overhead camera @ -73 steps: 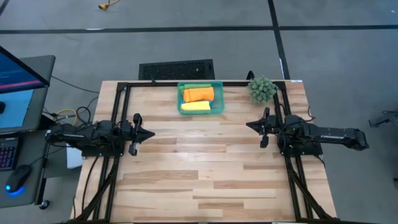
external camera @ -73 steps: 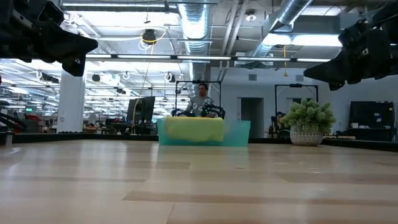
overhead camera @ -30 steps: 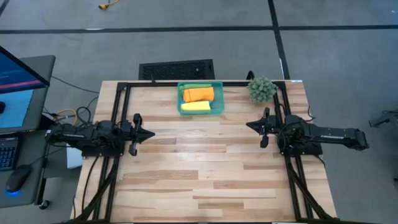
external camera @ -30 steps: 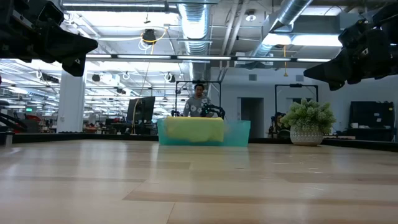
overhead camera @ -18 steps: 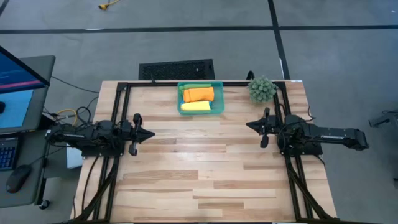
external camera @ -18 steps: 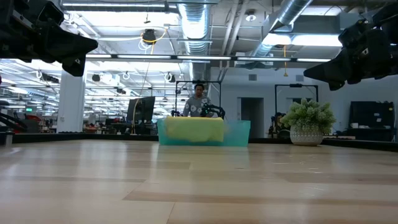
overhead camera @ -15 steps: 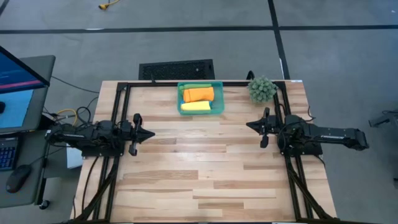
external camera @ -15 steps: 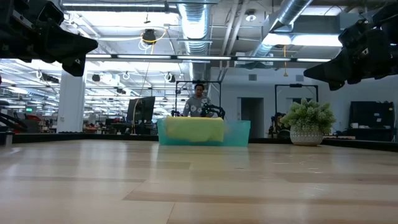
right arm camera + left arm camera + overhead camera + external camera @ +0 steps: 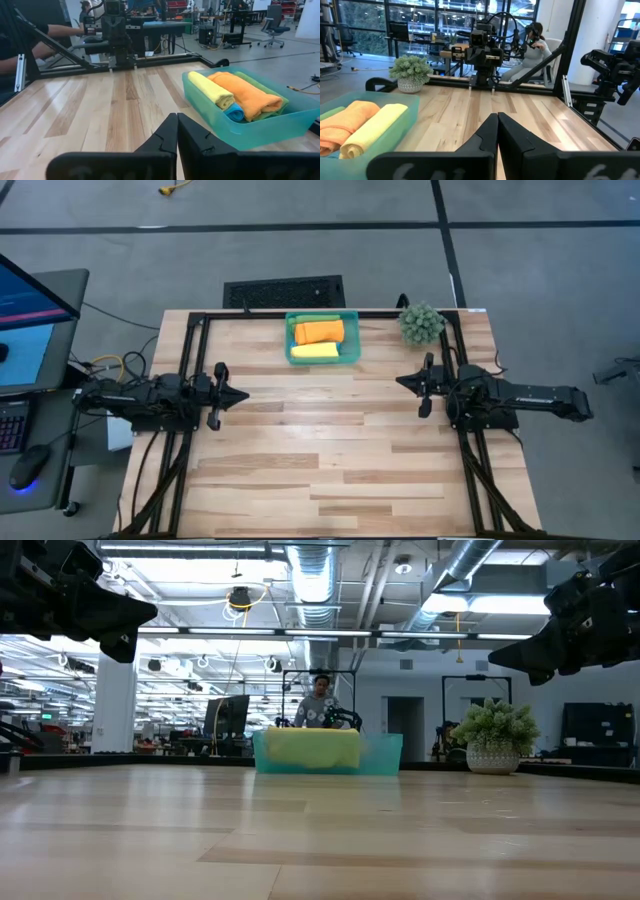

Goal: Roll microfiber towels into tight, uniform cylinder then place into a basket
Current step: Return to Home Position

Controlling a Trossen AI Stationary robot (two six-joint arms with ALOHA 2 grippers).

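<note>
Our left pincer point(image 9: 241, 394) is closed tip to tip on nothing. It is parked at 9 o'clock over the worktop point(image 9: 320, 450), pointing inward. Our right pincer point(image 9: 401, 381) mirrors it at 3 o'clock, fingers likewise pressed together and empty. Both sit well apart from the basket point(image 9: 352, 352), which stands at 12 o'clock by the far edge, with the plant point(image 9: 421, 324) near it at 1 o'clock.

Inside the basket the towels point(image 9: 240, 95) lie rolled, side by side. The yellow towel point(image 9: 315, 351) is nearest the worktop's middle and the orange towel point(image 9: 319, 332) is behind it. The green towel point(image 9: 315, 318) is a sliver at the far wall. The blue towel point(image 9: 234, 113) shows only as an end tucked beneath, in the right wrist view.

We judge the job done: all four are in and no cloth lies loose. Only parking the arms remains, and that looks finished or nearly so.

Against the earlier frames, nothing of ours has moved. Only the person point(image 9: 319, 700) behind the basket in the low view has shifted slightly.
</note>
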